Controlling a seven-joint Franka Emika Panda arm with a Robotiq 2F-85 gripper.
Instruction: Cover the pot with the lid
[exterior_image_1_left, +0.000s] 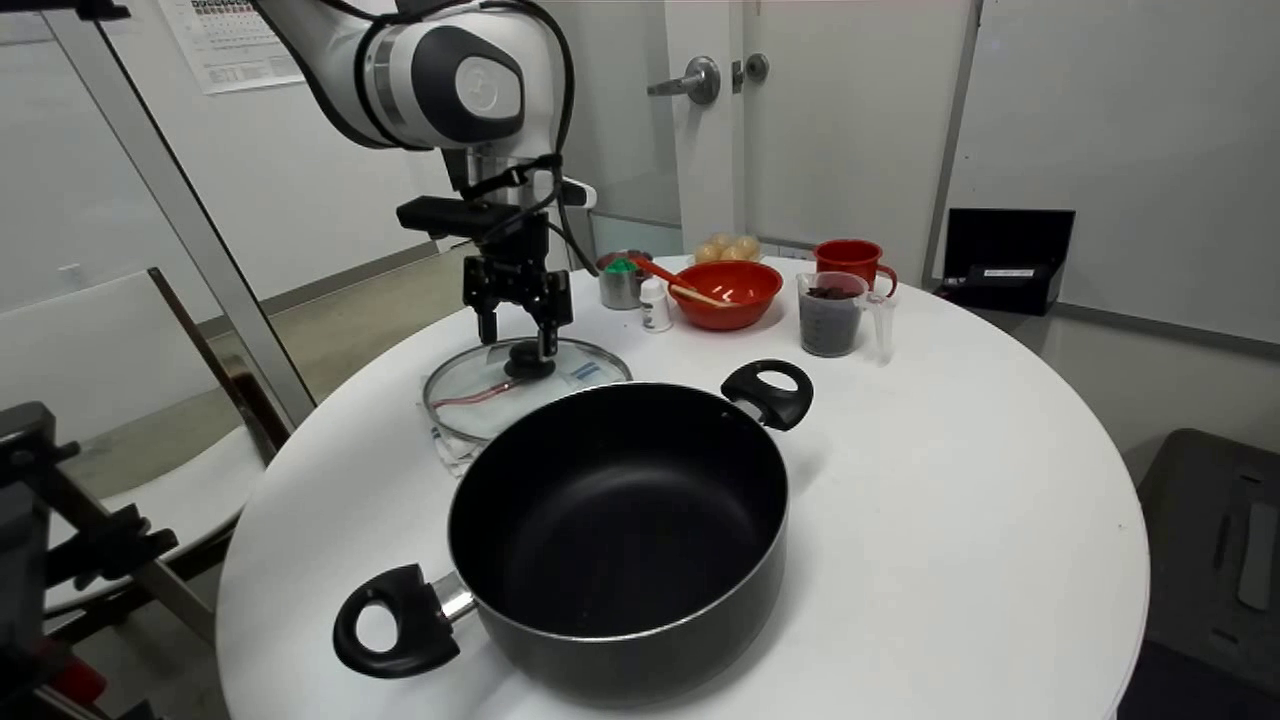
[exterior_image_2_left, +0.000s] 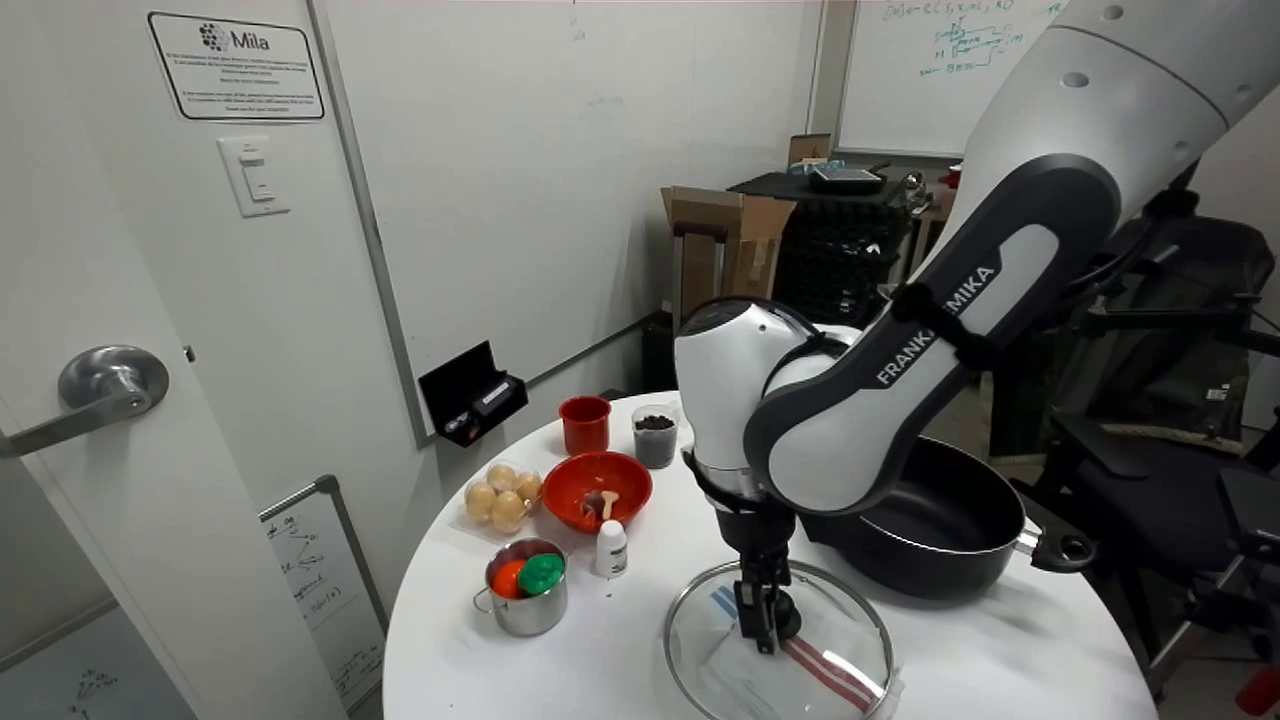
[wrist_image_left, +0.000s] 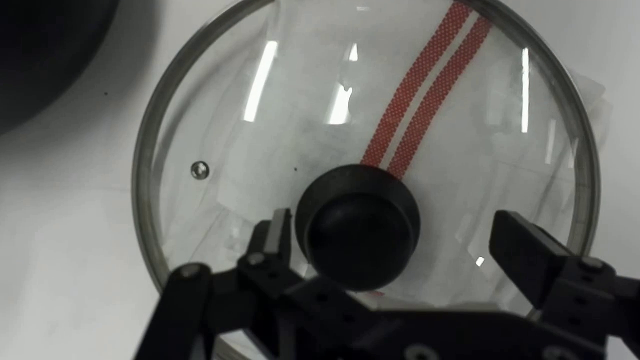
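The pot (exterior_image_1_left: 620, 530) stands uncovered on the white table in both exterior views (exterior_image_2_left: 935, 510); part of it shows at the wrist view's upper left (wrist_image_left: 45, 60). The clear glass lid (exterior_image_1_left: 470, 375) lies beside it, knob up, on a striped cloth, also in an exterior view (exterior_image_2_left: 830, 625) and the wrist view (wrist_image_left: 300, 125). My gripper (exterior_image_1_left: 517, 342) is open, pointing down over the lid. In the wrist view its fingers (wrist_image_left: 392, 219) stand either side of the black knob (wrist_image_left: 357, 235). The knob is near the left finger, with a wider gap at the right one.
A red bowl (exterior_image_1_left: 728, 300) with a utensil, a white bottle (exterior_image_2_left: 612, 550), a small metal pot (exterior_image_2_left: 530, 610), a pack of egg-like balls (exterior_image_2_left: 503, 495), a red mug (exterior_image_2_left: 586, 425) and a measuring cup (exterior_image_1_left: 830, 325) stand along the table's far side. The cloth (exterior_image_1_left: 455, 450) sticks out under the lid.
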